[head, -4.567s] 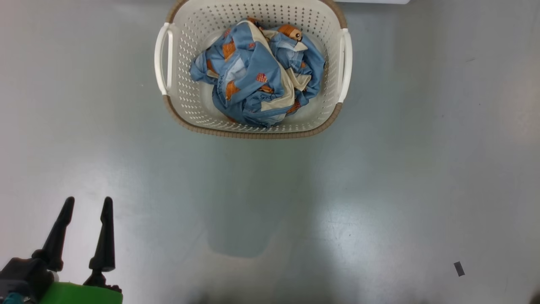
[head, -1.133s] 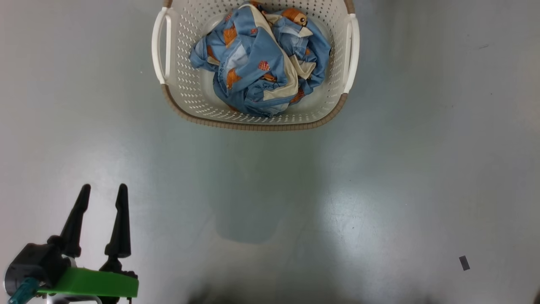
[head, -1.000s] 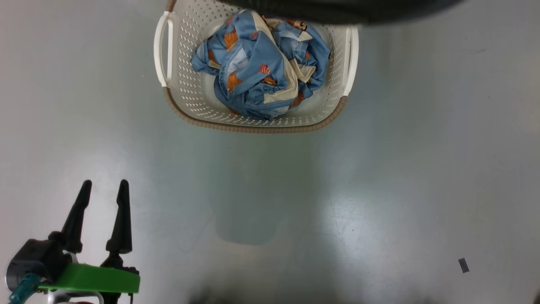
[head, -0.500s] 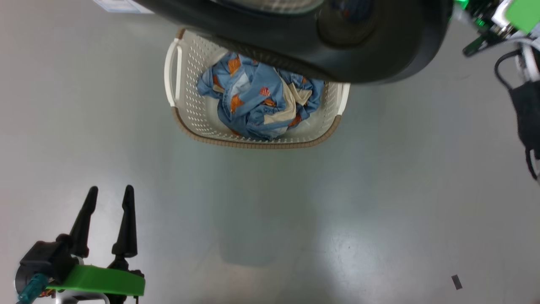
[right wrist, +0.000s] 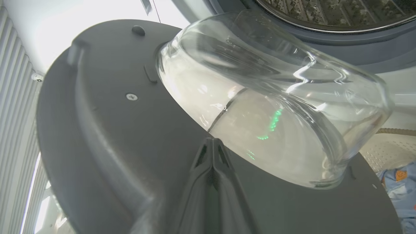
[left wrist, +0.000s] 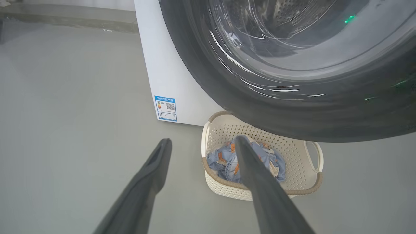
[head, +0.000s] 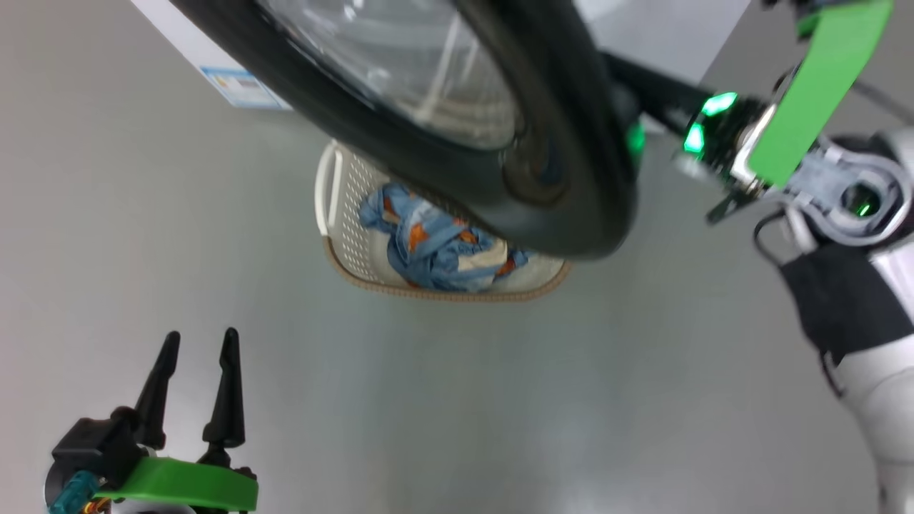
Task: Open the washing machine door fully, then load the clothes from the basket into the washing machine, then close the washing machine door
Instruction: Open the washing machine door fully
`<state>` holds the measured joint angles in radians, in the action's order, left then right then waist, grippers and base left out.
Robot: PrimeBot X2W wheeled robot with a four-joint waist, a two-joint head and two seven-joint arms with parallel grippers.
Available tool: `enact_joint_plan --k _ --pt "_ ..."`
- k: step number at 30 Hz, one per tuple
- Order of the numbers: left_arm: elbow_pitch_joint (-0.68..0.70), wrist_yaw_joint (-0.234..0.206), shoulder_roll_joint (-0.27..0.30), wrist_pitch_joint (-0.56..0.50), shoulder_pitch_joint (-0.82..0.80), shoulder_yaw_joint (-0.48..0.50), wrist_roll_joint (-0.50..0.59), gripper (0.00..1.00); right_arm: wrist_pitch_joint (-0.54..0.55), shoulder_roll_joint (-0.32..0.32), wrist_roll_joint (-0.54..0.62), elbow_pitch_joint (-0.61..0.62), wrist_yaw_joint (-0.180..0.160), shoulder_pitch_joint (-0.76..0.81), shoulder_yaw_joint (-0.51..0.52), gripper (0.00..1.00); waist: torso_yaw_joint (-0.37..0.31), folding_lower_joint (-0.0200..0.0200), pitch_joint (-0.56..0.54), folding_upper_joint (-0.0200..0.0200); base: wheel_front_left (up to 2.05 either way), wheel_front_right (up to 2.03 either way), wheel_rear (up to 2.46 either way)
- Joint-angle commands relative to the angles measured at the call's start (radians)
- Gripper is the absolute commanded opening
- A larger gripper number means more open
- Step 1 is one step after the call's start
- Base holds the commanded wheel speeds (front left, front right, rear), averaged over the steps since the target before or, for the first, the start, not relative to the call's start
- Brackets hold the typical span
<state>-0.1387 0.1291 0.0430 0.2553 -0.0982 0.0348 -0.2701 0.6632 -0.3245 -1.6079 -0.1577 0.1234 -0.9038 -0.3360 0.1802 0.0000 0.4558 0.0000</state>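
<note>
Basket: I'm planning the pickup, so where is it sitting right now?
In the left wrist view the basket sits on the floor in front of the washing machine, right of its blue label, beneath the open door.

Head cam looks steeply down at the floor [head: 500, 400], with the door [head: 557, 178] looming close at the top. Left wrist cam sits low, facing the washer [left wrist: 169, 65] from a bit back. Right wrist cam is right up against the door's inside. All three catch the basket [head: 343, 235].

The washing machine door [head: 578, 164] stands open over the basket [head: 350, 235] — glossy black rim, bulging clear glass. Cream basket on the floor, just beside the white washing machine [left wrist: 169, 65] — blue-orange clothes [head: 435, 250] bundled inside.
</note>
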Motion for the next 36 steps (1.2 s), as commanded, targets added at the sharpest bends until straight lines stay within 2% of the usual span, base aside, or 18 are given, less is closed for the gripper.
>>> enact_joint_plan --k 1,18,25,36 --pt "0.016 0.002 0.014 0.006 0.021 0.033 -0.007 1.00 -0.005 0.028 -0.012 0.037 0.007 0.042 -0.005 0.00 0.015 0.0000 -0.066 0.0000 0.00 0.00 0.00" --pt "0.024 0.002 0.007 0.006 0.039 0.022 -0.053 1.00 -0.015 0.171 0.000 0.005 0.007 0.258 -0.039 0.00 0.046 0.0000 -0.202 0.0000 0.00 0.00 0.00" --pt "0.031 0.002 0.007 0.006 0.040 0.004 -0.082 1.00 -0.045 0.225 0.018 -0.008 0.007 0.309 -0.059 0.00 0.063 0.0000 -0.221 0.0000 0.00 0.00 0.00" --pt "0.041 0.002 0.007 0.006 0.038 -0.001 -0.086 1.00 -0.137 0.269 0.033 -0.035 0.007 0.333 -0.145 0.00 0.058 0.0000 -0.238 0.0000 0.00 0.00 0.00"
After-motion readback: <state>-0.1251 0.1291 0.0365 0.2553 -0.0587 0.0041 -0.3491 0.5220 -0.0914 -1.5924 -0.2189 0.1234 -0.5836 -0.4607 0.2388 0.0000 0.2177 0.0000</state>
